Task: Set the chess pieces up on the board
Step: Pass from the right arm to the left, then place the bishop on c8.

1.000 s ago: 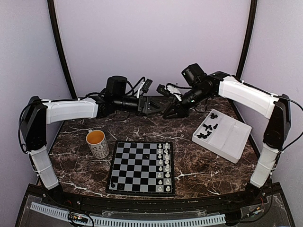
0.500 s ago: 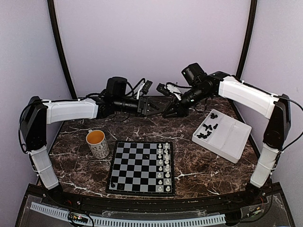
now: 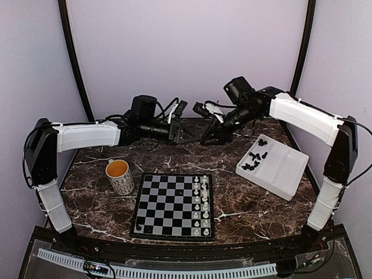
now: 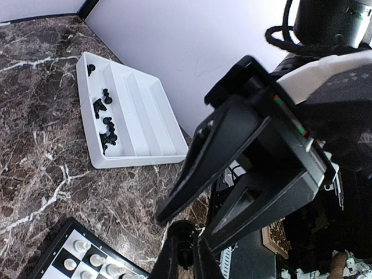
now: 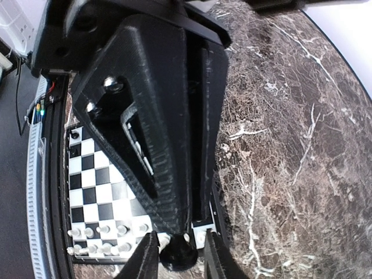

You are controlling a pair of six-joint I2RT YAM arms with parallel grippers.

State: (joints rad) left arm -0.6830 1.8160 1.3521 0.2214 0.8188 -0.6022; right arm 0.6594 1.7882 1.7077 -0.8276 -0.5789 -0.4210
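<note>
While the left arm [image 3: 87, 135] is stretching low along the far side of the dark marbled tabletop [image 3: 244, 200], a white mug [image 3: 120, 176] with an orange inside is standing upright in front of it, just beside the left edge of the board [image 3: 168, 204]. The board is lying flat near the front middle of the tabletop. Two files of white pieces [image 3: 201, 203] are standing along its right side, and a small dark figure [image 3: 146, 228] is sitting at its near left corner. Behind the board, over the far middle of the tabletop, the left gripper [image 3: 187, 135] is pointing rightward and meeting the right gripper [image 3: 209, 138] tip to tip in the air. The left fingers [image 4: 168, 264] are pressing together on a single black piece [image 5: 177, 251], pinching it between their tips. In the right wrist view the right fingers [image 5: 144, 258] are standing on either side of that same piece, spread a little. A thin gap is showing between the piece and the finger on the right of that view, and whether the other finger is touching it I cannot tell. Farther right, the white tray [image 3: 282, 174] is lying at an angle near the tabletop's right edge, well apart from the board. The other black chess pieces [image 3: 254, 157] are lying scattered in its long compartment nearest the grippers. The right arm [image 3: 302, 119] is arching over the tray from the right.
</note>
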